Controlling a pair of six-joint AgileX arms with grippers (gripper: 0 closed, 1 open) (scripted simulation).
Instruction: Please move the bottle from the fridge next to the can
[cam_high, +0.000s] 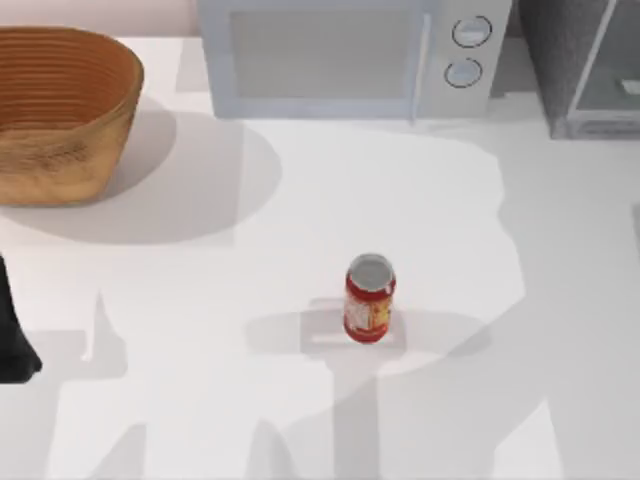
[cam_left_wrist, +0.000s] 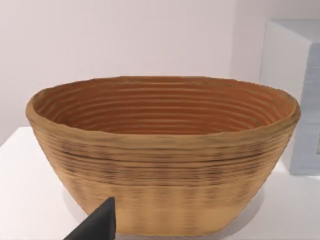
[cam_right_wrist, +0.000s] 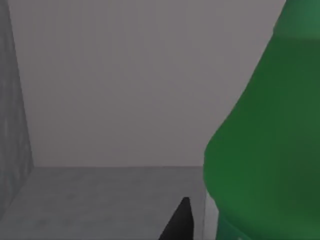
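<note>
Table: white top (cam_high: 300, 200), smooth, crossed by soft grey shadows
Wall: plain pale wall (cam_left_wrist: 125, 35) behind the table
Microwave: pale box with two round knobs (cam_high: 330, 55), at the table's far edge
Basket: woven brown bowl (cam_high: 60, 110), far left of the table

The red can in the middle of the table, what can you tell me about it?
The can is a small red drink can with a plain silver top and yellow and white label marks on its side. It looks like painted metal. It stands upright on the white table, near the middle, well in front of the pale microwave. Nothing touches it, and it casts a soft shadow on the table to either side.
</note>
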